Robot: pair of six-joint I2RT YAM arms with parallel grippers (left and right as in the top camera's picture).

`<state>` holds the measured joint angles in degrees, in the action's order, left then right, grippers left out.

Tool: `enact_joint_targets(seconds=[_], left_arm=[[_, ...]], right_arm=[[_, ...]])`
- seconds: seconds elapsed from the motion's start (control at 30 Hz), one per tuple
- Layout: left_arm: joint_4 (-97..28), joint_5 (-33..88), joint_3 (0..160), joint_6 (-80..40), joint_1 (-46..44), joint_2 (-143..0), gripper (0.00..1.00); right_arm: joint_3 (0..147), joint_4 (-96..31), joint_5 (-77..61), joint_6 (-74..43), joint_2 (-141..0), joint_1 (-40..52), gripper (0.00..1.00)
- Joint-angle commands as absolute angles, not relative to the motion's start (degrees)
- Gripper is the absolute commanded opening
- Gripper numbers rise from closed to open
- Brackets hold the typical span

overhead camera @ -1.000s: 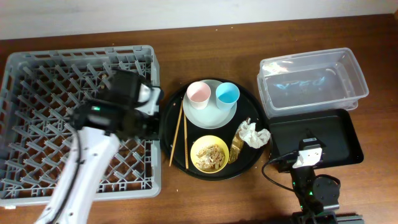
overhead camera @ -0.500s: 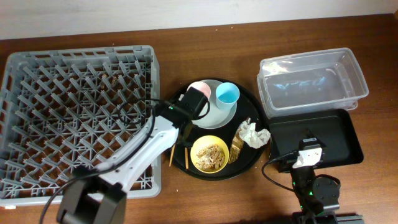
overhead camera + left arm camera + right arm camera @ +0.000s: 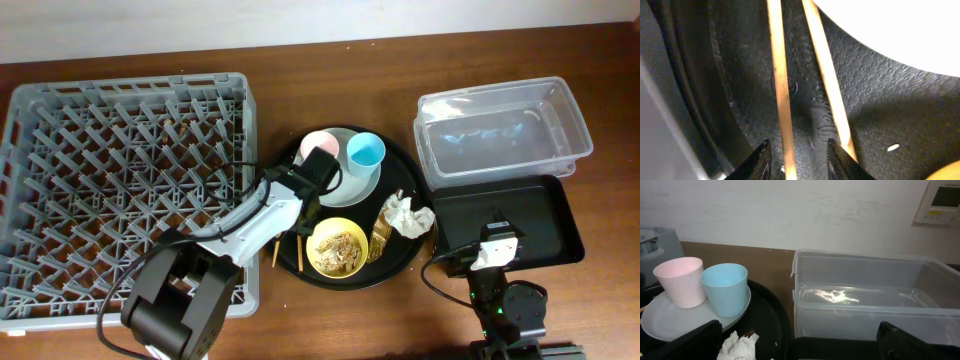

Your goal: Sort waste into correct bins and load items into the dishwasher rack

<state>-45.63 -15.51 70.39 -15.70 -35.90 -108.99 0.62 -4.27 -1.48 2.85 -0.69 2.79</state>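
My left gripper (image 3: pixel 292 208) is down on the round black tray, open, its jaws (image 3: pixel 797 162) either side of the left one of the two wooden chopsticks (image 3: pixel 780 85); the other chopstick (image 3: pixel 825 75) runs past the right jaw. The chopstick ends show in the overhead view (image 3: pixel 299 250). The pale plate (image 3: pixel 355 185) carries the pink cup (image 3: pixel 312 140) and the blue cup (image 3: pixel 366 152). The yellow bowl (image 3: pixel 337 248) holds food scraps. The napkin (image 3: pixel 408 215) and the gold wrapper (image 3: pixel 381 235) lie beside it. My right gripper (image 3: pixel 497 245) is open and empty (image 3: pixel 800 345).
The grey dishwasher rack (image 3: pixel 120 190) fills the left side. The clear tub (image 3: pixel 570 110) stands at the back right, with the shallow black tray (image 3: pixel 545 215) in front of it. The round black tray (image 3: pixel 400 262) lies between the rack and the bins.
My left arm has swung from over the rack to the round tray and come down onto the chopsticks. The right arm has not moved.
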Motion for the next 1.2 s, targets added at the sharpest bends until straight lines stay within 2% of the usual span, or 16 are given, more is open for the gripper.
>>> enact_joint_targets(seconds=[0.0, 0.07, 0.1, 0.17, 0.2, 0.57, 0.67, 0.8, 0.87, 0.97, 1.17], left_arm=[[-43.0, -17.0, 67.1, -16.5, -36.1, -109.8, 0.31], [-41.5, -18.1, 65.6, -16.7, -36.1, -109.8, 0.28], [-41.5, -18.0, 65.5, -16.7, -36.1, -109.8, 0.24], [-41.5, -17.9, 65.5, -16.7, -36.1, -109.8, 0.04], [-41.6, -17.8, 65.6, -16.7, -36.1, -109.8, 0.01], [-58.0, -18.5, 84.0, -16.7, -35.2, -99.9, 0.01], [-59.1, -18.4, 84.0, -16.7, -31.3, -98.4, 0.01], [-61.8, -17.0, 84.0, -16.2, -21.6, -98.4, 0.0], [-62.3, -11.6, 83.8, -9.9, -17.1, -98.4, 0.0], [-61.5, -10.9, 83.3, -8.6, -11.9, -98.8, 0.0], [-59.4, -11.9, 83.2, -5.9, -10.3, -103.4, 0.0]], right_arm=[[0.3, -4.5, -1.2, 2.8, -0.4, 2.9, 0.99], [0.3, -4.5, -1.2, 2.8, -0.4, 2.9, 0.99], [0.3, -4.5, -1.2, 2.7, -0.4, 2.9, 0.99], [0.3, -4.5, -1.2, 2.7, -0.4, 2.9, 0.99], [0.3, -4.5, -1.2, 2.8, -0.4, 2.9, 0.99], [0.3, -4.5, -1.2, 2.7, -0.4, 2.9, 0.99], [0.3, -4.5, -1.2, 2.8, -0.4, 2.9, 0.99], [0.3, -4.5, -1.2, 2.8, -0.4, 2.9, 0.99], [0.3, -4.5, -1.2, 2.8, -0.4, 2.9, 0.99], [0.3, -4.5, -1.2, 2.8, -0.4, 2.9, 0.99], [0.3, -4.5, -1.2, 2.7, -0.4, 2.9, 0.99]])
